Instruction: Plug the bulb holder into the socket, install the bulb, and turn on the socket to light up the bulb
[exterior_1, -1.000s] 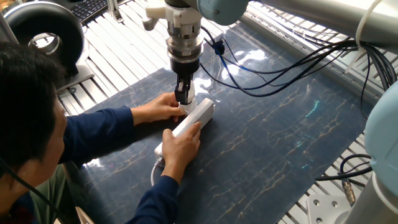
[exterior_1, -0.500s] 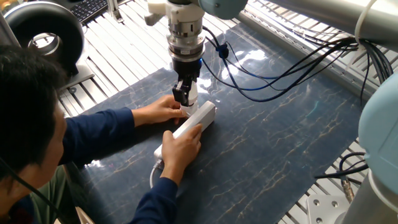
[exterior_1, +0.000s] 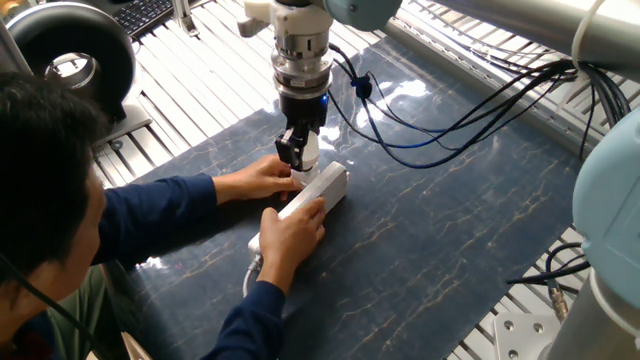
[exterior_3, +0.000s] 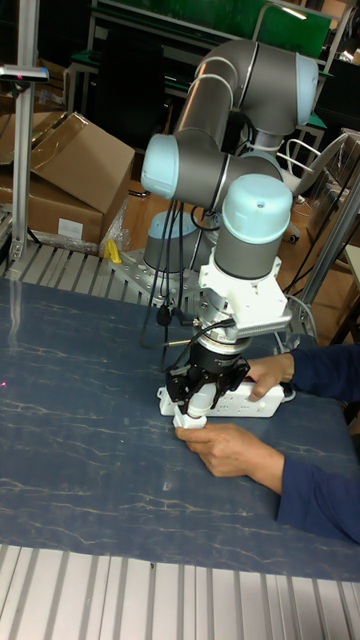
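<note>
The socket (exterior_1: 318, 188) is a long white strip lying on the dark mat, and one of a person's hands holds it, the other the bulb holder. My gripper (exterior_1: 297, 150) stands upright over its far end, shut on a small white piece that looks like the bulb (exterior_1: 309, 150). In the tall fixed view the gripper (exterior_3: 199, 397) grips the bulb (exterior_3: 201, 392) just above the socket (exterior_3: 250, 402). A white stub under it at the strip's end looks like the bulb holder (exterior_3: 186, 422); fingers and a hand mostly hide it. No light shows.
The person (exterior_1: 50, 200) sits at the front left with both forearms on the mat (exterior_1: 450, 220). Black cables (exterior_1: 450, 125) hang from the arm across the back right. A round black device (exterior_1: 70, 50) stands at the back left. Cardboard boxes (exterior_3: 70, 170) lie behind the table.
The wrist has turned about its upright axis and shifted slightly right; more of the white piece shows beside the fingers. One of the person's hands stays on the strip, the other on the bulb holder.
</note>
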